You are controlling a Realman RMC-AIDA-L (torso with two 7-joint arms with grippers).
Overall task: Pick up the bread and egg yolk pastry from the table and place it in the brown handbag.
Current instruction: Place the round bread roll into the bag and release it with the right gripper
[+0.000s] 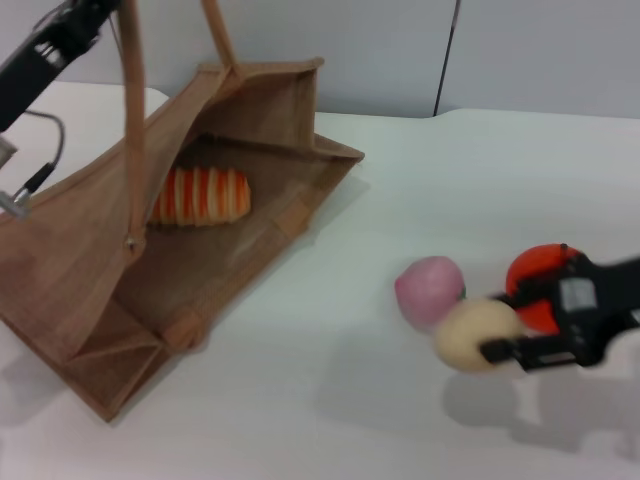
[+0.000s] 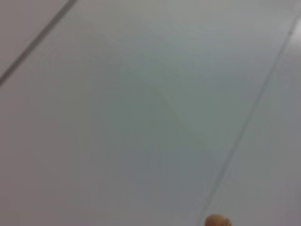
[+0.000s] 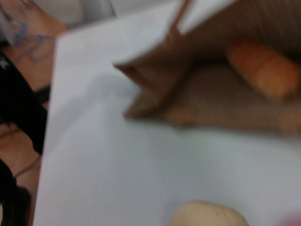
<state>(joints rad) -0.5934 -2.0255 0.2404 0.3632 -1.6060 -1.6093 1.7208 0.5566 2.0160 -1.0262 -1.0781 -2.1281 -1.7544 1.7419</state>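
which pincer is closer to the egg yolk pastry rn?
Right. The right pincer is at the egg yolk pastry, fingers closed on it. The left arm is far across the table, up by the brown handbag handle.

I see the brown handbag (image 1: 200,270) lying open on the left side of the desk (image 1: 330,400), and the bread (image 1: 200,196) sits inside it. My left arm is up at the far left, above the bag. On the right side, well apart from the bag, the egg yolk pastry (image 1: 478,334) is at my right end effector (image 1: 505,350). A fruit sits just behind it, and a round red thing is to the right.
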